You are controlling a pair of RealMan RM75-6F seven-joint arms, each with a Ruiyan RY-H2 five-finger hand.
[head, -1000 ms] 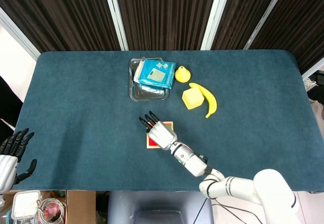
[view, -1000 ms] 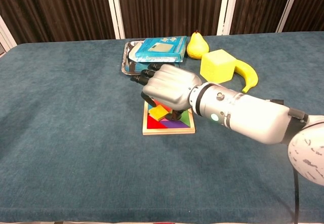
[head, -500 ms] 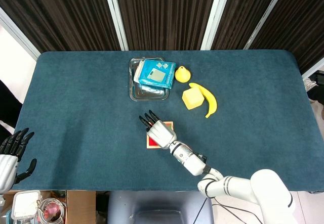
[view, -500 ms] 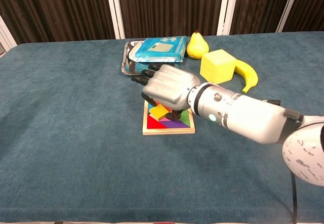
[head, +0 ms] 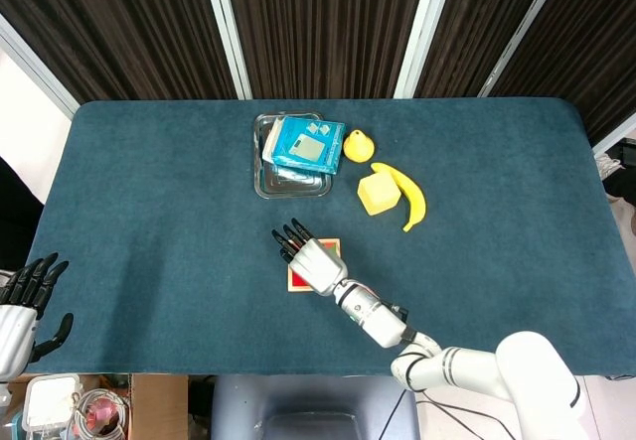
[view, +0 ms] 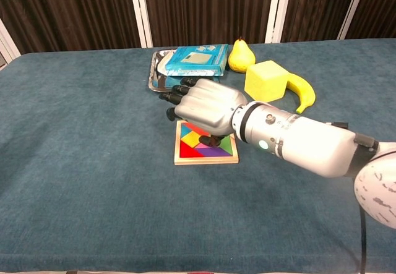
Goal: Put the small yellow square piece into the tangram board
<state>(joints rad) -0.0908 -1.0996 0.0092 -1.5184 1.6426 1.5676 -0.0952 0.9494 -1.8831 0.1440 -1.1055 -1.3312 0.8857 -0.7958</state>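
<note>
The blue surface (view: pixel 74 162) carries the tangram board (view: pixel 206 153), over whose far part the right hand (view: pixel 204 108) hangs with fingers loosely spread, grasping nothing. The small yellow square piece (view: pixel 190 139) lies flat in the board among the coloured pieces, seemingly seated, though the hand shades it. The left hand (head: pixel 22 306) hangs open above the surface's near-left edge.

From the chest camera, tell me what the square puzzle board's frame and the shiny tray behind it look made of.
The tangram board with the pale tan frame looks like unfinished light wood, matte and flat-edged, with painted coloured pieces inside. The rectangular silver tray looks like polished metal, probably stainless steel: its raised rim shines and mirrors its surroundings. Both are judged by look alone.
</note>
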